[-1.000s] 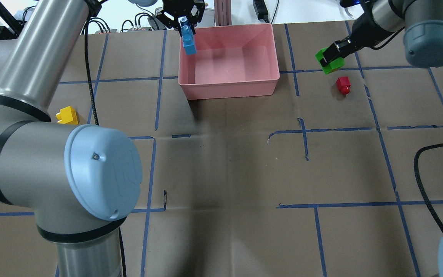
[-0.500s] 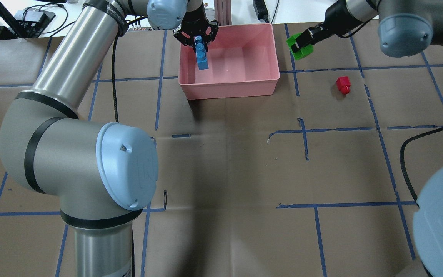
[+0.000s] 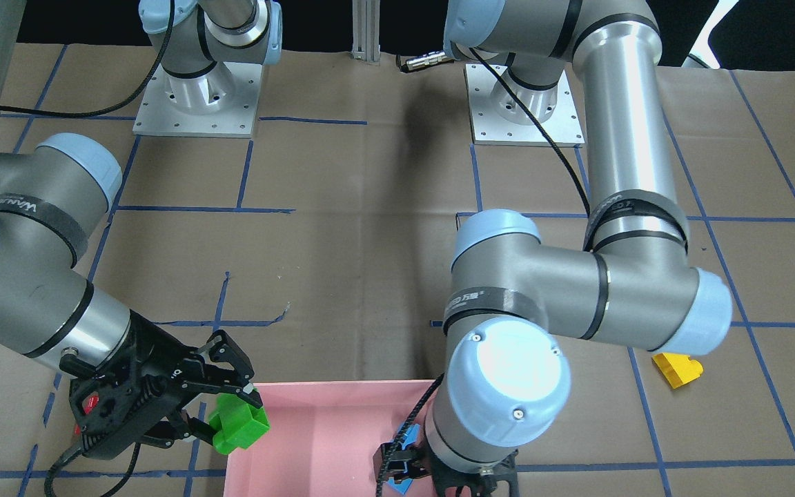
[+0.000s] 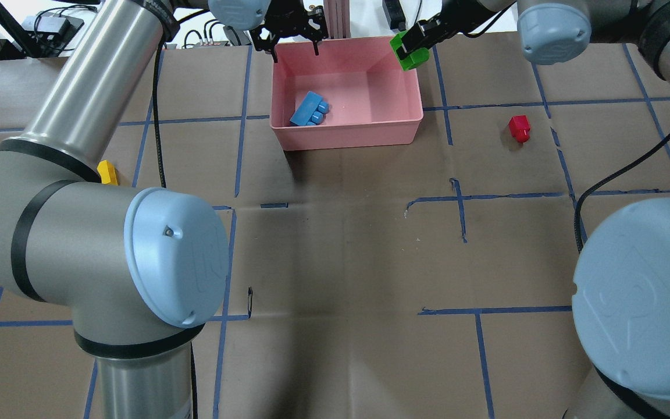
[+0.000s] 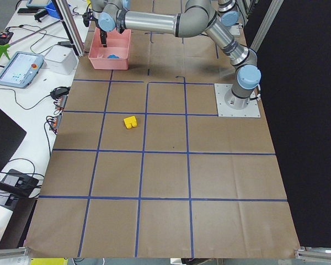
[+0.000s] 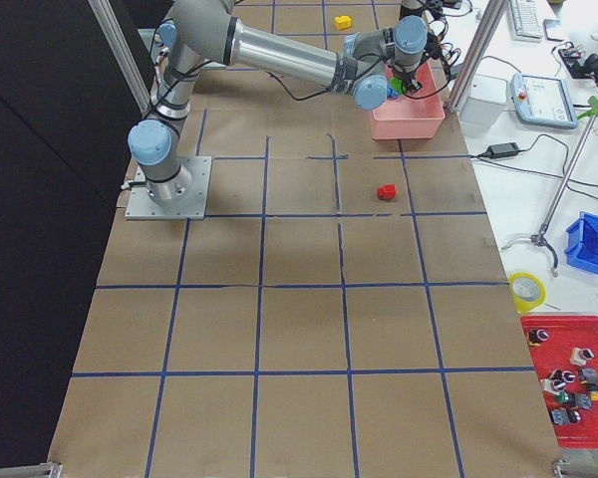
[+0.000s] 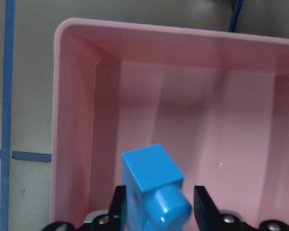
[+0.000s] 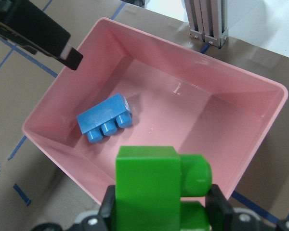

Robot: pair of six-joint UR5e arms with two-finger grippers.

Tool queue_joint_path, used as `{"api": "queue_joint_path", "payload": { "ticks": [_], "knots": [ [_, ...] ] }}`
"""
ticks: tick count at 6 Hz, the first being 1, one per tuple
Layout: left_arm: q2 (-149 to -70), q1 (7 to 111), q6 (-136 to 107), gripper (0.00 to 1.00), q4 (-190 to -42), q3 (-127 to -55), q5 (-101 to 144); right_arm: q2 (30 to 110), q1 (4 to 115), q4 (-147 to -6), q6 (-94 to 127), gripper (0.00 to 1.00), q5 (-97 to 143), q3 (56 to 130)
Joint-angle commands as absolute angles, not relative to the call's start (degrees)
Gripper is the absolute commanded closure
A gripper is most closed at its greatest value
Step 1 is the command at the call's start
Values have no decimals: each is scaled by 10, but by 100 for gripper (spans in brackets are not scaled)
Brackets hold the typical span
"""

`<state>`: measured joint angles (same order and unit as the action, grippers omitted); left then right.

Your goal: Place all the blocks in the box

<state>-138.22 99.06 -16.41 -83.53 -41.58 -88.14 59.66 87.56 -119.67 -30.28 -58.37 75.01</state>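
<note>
The blue brick (image 4: 310,109) lies on its side on the floor of the pink box (image 4: 346,137), near the left wall; it also shows in the right wrist view (image 8: 103,118). My left gripper (image 4: 294,53) is open above the box's far left corner; in its wrist view the blue brick (image 7: 151,185) shows between the fingers. My right gripper (image 4: 409,49) is shut on the green brick (image 8: 154,183) and holds it over the box's far right corner (image 3: 239,426). The red brick (image 4: 519,128) lies on the paper right of the box. The yellow brick (image 3: 677,368) lies far left, half hidden by my left arm in the overhead view (image 4: 107,172).
An aluminium post (image 4: 335,17) stands just behind the box. A black cable (image 4: 602,174) hangs from my right arm over the table's right part. Blue tape lines grid the brown paper. Devices and cables lie beyond the far edge (image 5: 22,66).
My left gripper opened and let go of the blue brick, which now lies in the box. My right gripper moved left with the green brick to the box's far right corner.
</note>
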Motion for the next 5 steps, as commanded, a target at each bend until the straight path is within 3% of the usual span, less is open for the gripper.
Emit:
{"api": "queue_joint_path", "payload": {
  "ticks": [1, 2, 3, 4, 5],
  "knots": [
    [-1317, 938, -110, 1, -908, -420, -882, 564, 911, -1255, -245, 93, -560, 727],
    [-1301, 906, -66, 1, -937, -421, -883, 535, 936, -1303, -203, 93, -560, 702],
    [-1292, 886, -36, 1, -940, -435, -885, 508, 951, -1310, -200, 80, -562, 676],
    [-1281, 859, 7, 1, -933, -461, -906, 503, 955, -1311, -201, 10, -561, 669],
    [-1272, 806, 32, 1, -933, -482, -911, 503, 958, -1317, -206, 1, -562, 671]
  ]
}}
